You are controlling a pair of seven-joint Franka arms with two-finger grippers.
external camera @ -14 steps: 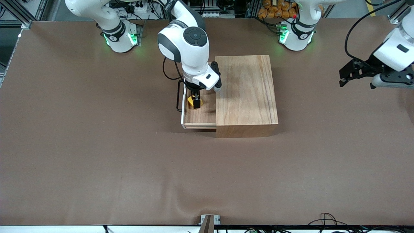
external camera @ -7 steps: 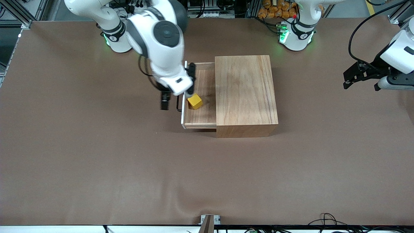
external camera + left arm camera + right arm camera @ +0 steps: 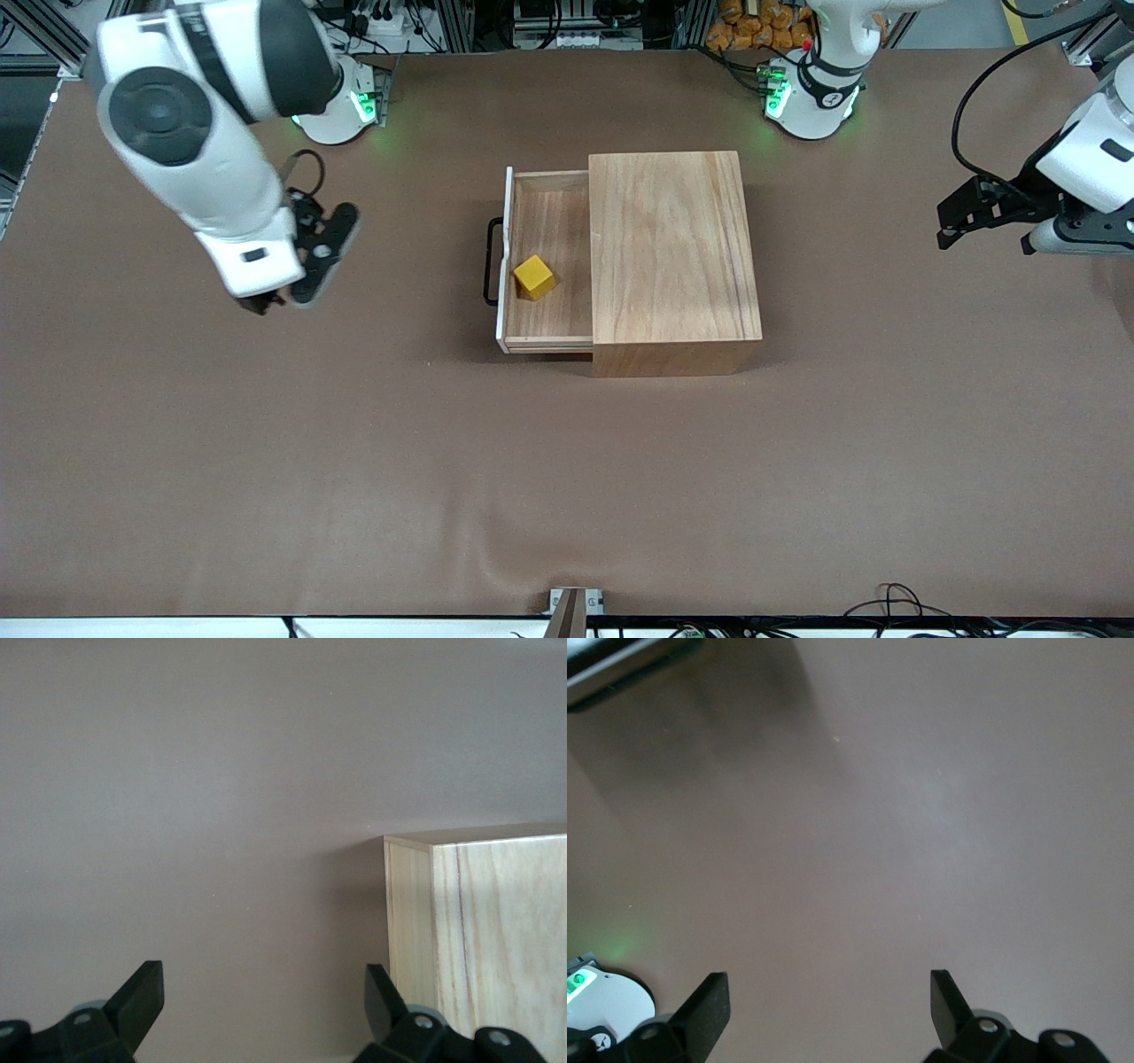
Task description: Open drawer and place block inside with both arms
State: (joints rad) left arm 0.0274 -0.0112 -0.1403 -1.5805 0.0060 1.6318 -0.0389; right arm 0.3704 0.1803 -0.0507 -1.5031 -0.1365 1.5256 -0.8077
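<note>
The drawer (image 3: 551, 213) stands pulled out of the light-wood box (image 3: 673, 248), with its white front and black handle (image 3: 488, 263) toward the right arm's end. The yellow block (image 3: 534, 277) lies in the drawer, close to the front panel. My right gripper (image 3: 261, 304) is up over bare table toward the right arm's end, well away from the drawer. In the right wrist view it is open and empty (image 3: 830, 985). My left gripper (image 3: 946, 226) waits over the table at the left arm's end. In the left wrist view it is open and empty (image 3: 264, 979), facing the box (image 3: 487, 930).
The brown table (image 3: 354, 461) spreads wide around the box. The arms' green-lit bases (image 3: 337, 106) (image 3: 811, 97) stand along the edge farthest from the front camera. Cables lie at the edge nearest the front camera (image 3: 895, 602).
My right gripper let go of the block in the drawer, rose and swung away toward the right arm's end. The block stays in the drawer. The left arm barely shifted.
</note>
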